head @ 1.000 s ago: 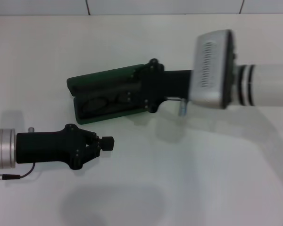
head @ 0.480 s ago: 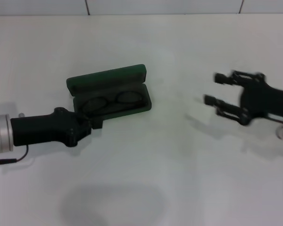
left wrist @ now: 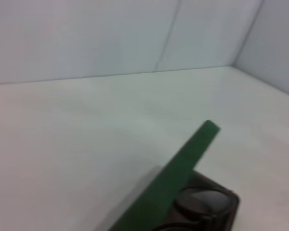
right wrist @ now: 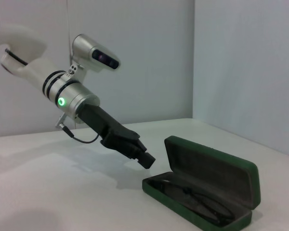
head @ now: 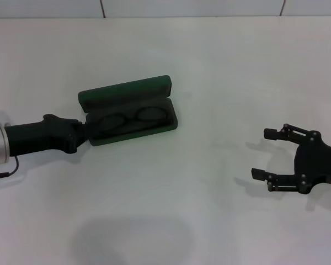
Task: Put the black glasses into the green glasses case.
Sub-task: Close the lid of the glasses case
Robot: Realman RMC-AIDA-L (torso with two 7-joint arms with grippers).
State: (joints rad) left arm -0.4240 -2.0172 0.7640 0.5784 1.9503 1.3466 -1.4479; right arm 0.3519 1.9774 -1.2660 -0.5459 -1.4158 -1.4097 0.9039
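Note:
The green glasses case lies open left of the table's centre, lid tilted back. The black glasses lie folded inside on the dark lining. My left gripper is shut, and its tip is at the case's left end; the right wrist view shows it just above the case's near corner. My right gripper is open and empty, far to the right of the case. The left wrist view shows the lid's edge and the glasses. The right wrist view shows the case and the glasses.
The white table ends at a tiled wall at the back. Nothing else stands on it in these views.
My right gripper has left the case, moved far right and toward the front, and stands open. My left gripper has moved up to the case's left end.

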